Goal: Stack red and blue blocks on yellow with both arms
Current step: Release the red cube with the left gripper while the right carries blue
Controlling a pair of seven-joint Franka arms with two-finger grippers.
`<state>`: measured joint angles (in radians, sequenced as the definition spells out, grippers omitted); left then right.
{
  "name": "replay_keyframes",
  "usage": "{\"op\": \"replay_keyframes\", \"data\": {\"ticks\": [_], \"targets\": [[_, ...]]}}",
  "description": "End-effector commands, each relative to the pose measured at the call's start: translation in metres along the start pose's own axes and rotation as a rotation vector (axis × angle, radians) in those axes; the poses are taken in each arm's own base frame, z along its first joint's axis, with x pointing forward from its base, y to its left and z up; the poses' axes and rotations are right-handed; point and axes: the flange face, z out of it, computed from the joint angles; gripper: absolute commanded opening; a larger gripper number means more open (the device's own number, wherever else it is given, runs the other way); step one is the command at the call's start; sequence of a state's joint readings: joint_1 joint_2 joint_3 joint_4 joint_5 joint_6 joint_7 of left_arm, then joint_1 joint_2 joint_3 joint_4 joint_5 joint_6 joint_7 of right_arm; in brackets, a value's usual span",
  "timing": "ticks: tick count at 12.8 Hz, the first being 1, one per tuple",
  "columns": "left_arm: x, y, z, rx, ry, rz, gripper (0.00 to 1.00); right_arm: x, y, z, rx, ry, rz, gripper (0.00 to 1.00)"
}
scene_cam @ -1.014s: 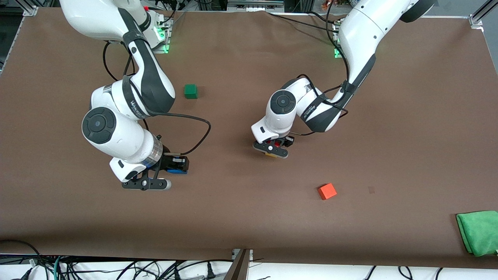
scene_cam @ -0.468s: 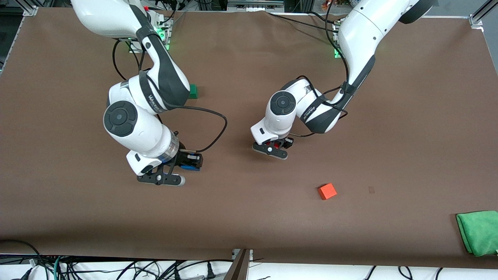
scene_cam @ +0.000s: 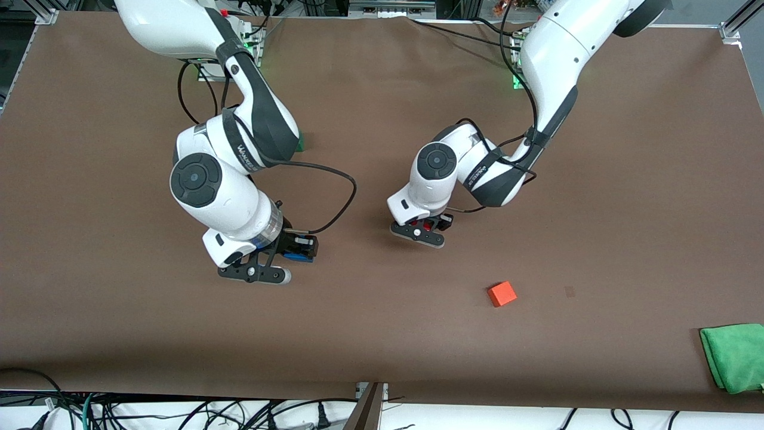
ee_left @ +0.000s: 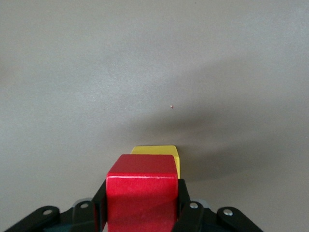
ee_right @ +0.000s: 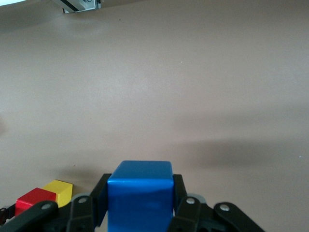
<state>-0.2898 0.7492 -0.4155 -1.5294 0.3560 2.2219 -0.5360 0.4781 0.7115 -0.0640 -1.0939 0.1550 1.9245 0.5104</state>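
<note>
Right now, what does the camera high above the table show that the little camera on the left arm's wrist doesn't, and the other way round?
Only the front view shows both white arms, the right gripper shut on the small matte blue cube, the lighter orange cube nearer the camera, and a folded green cloth at the left arm's end of the table.

Only the left wrist view shows the small matte yellow cube resting on the table, partly hidden by the red one.

Both show the left gripper shut on the deep red cube.

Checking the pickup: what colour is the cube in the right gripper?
Blue cube, clearest in the right wrist view.
</note>
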Motion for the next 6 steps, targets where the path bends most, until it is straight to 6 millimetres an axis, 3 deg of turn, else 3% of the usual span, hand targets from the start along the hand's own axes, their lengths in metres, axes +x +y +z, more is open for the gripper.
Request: {"op": "replay_keyframes", "data": {"ticks": [1,6], "targets": [[0.005,0.003,-0.002,0.016,0.021,0.006,0.09,-0.003,-0.013,-0.004,0.015,0.009,0.007,0.21],[0.003,0.006,-0.006,0.020,0.019,0.002,0.09,-0.013,-0.030,0.003,0.001,0.015,0.018,0.21]]}}
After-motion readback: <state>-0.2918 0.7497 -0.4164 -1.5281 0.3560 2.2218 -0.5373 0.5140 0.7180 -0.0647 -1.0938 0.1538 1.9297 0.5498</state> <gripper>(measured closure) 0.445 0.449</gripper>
